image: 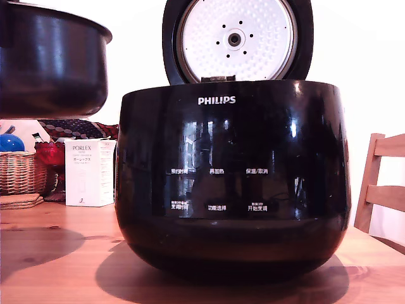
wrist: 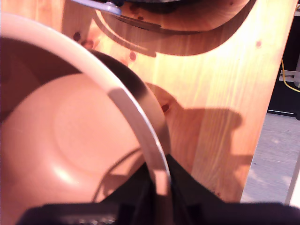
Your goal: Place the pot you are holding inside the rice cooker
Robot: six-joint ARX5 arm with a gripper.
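- Dark grey-black round metal pot (image: 50,60) with a flared rim hangs in the air at the upper part of the exterior view's left, clear of the table and partly cut off by the frame edge.
- Glossy black bowl-shaped rice cooker (image: 233,183) with a white "PHILIPS" logo and white Chinese button labels stands on the light wooden table (image: 69,266), to the exterior view's right of the pot and apart from it.
- Round lid (image: 235,39) of the rice cooker stands raised behind the body, its dimpled silver underside facing the camera.
- Black gripper (wrist: 161,185) is clamped on the pot's rim in the wrist view: one finger lies inside the pot wall and one outside, with the pale rim running between them.
- Pot interior appears smooth and reflects a warm pinkish tone in the wrist view; the table surface lies below it.
- White carton (image: 88,172) printed "PORLEX" stands on the table behind the pot, beside a woven wicker basket (image: 22,172) holding a blue ball (image: 9,142).
- Wooden chair back (image: 383,183) shows at the exterior view's right edge.
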